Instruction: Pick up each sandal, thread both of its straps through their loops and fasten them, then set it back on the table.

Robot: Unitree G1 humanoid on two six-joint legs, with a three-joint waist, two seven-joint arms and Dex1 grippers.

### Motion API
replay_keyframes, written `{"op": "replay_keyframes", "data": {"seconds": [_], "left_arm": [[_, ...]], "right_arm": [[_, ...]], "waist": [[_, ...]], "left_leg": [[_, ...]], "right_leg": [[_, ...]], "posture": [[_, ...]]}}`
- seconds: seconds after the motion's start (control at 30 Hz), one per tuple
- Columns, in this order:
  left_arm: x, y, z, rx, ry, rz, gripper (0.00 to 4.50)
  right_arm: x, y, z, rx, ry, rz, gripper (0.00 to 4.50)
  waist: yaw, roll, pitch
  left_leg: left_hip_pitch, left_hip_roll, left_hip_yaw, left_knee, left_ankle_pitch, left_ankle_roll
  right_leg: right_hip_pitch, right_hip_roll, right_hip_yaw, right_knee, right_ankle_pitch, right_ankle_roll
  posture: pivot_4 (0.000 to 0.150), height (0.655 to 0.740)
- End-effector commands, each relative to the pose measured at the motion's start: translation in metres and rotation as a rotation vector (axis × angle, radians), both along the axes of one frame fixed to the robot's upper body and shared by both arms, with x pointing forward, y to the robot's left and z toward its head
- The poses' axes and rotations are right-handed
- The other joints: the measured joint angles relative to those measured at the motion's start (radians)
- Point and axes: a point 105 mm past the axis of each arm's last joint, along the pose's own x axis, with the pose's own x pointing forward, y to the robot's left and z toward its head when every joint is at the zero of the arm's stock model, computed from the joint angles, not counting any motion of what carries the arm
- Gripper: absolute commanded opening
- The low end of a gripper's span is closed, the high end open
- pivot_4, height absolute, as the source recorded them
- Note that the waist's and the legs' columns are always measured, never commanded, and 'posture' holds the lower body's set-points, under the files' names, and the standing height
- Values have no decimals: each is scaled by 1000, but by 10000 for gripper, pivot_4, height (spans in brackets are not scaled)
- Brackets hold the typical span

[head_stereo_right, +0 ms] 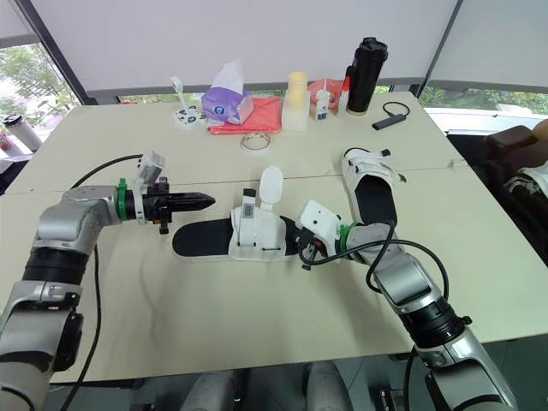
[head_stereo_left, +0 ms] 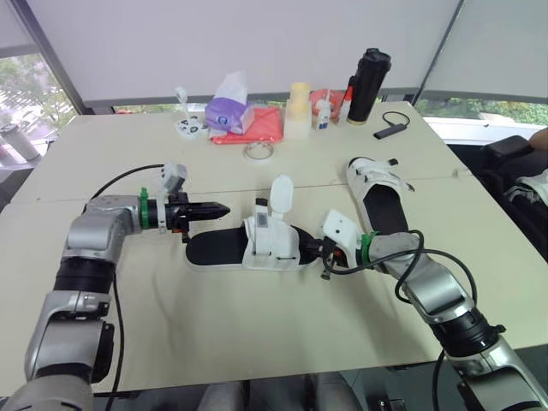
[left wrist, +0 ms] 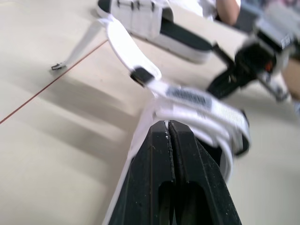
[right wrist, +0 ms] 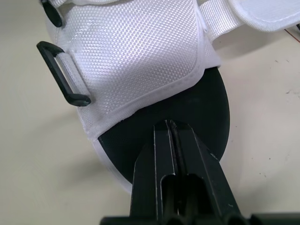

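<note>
Left eye view: near sandal [head_stereo_left: 248, 247] lies flat mid-way across the worktop [head_stereo_left: 257, 325], between both arms
Look: black footbed, white mesh upper, one white strap [head_stereo_left: 280, 195] standing up loose
Second sandal [head_stereo_left: 381, 197]: farther back, to the right
Left jaws: closed, empty, near the heel end
Right jaws: closed, tips at the toe end
</note>
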Motion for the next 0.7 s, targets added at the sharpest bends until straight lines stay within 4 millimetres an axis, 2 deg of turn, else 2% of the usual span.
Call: {"op": "replay_keyframes", "data": {"seconds": [0.03,0.07,0.3,0.47,0.6,0.7], "left_arm": [[14,-3,29,-124,-12,48,5592],[19,-5,32,-144,-4,61,8508],[49,-43,33,-187,22,83,44437],[58,-57,17,-159,70,95,44437],[57,-69,21,-187,56,49,44437],[54,-71,16,-125,12,18,44437]], "right_arm": [[0,3,3,-9,-22,13,0],[0,3,3,-9,-23,13,0],[1,5,2,-12,-30,12,0],[1,6,3,-10,-33,11,0],[-1,9,2,-15,-34,21,0],[-1,10,3,-13,-36,23,0]], "waist": [[-3,0,0],[-2,0,0],[-3,0,0],[-6,0,0],[-4,-1,0],[-6,-1,0]], "left_leg": [[0,0,0,0,0,0],[0,0,0,0,0,0],[0,0,0,0,0,0],[0,0,0,0,0,0],[0,0,0,0,0,0],[0,0,0,0,0,0]], "right_leg": [[0,0,0,0,0,0],[0,0,0,0,0,0],[0,0,0,0,0,0],[0,0,0,1,0,1],[0,0,0,1,0,1],[0,0,0,1,0,1]], "posture": [[1500,7400],[1500,7400],[1500,7400],[1500,7400],[1500,7400],[1500,7400]]}}
